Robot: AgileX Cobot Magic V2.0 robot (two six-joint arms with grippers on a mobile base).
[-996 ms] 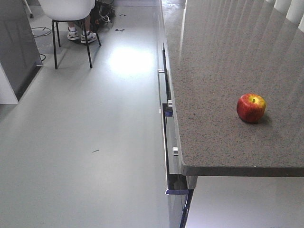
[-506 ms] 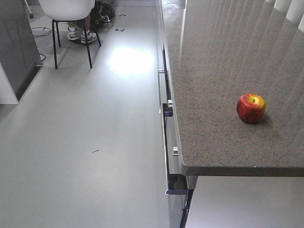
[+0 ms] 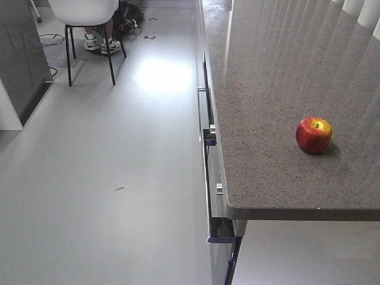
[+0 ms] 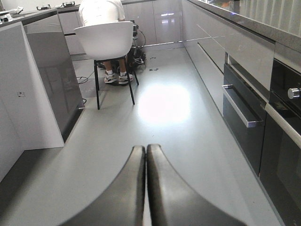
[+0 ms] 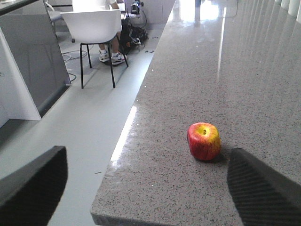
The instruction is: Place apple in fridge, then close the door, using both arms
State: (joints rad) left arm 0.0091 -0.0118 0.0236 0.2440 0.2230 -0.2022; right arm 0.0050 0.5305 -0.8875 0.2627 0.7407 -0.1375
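- One apple (image 3: 313,135) is in view. It sits stem up on the speckled grey desk (image 3: 267,71), near the desk's near end and clear of both edges. Nothing touches it.
- Two claws are in view, each only in its own wrist view, and each is cut off by the lower frame edge.
- The left claw (image 4: 146,149) has its two fingers pressed together with nothing between them. It hangs over the floor (image 4: 178,122).
- The right claw (image 5: 146,153) is spread wide and holds nothing. Only the two finger ends show, at the left and right frame edges, with the apple beyond and between them.
- One white chair (image 4: 106,40) stands across the floor. One person (image 4: 99,10) sits on it, with the head cut off by the top of the frame.
- One dark grey cabinet (image 3: 21,59) stands at the left, cut off by the frame edge.
- The desk's far and right limits run out of frame.
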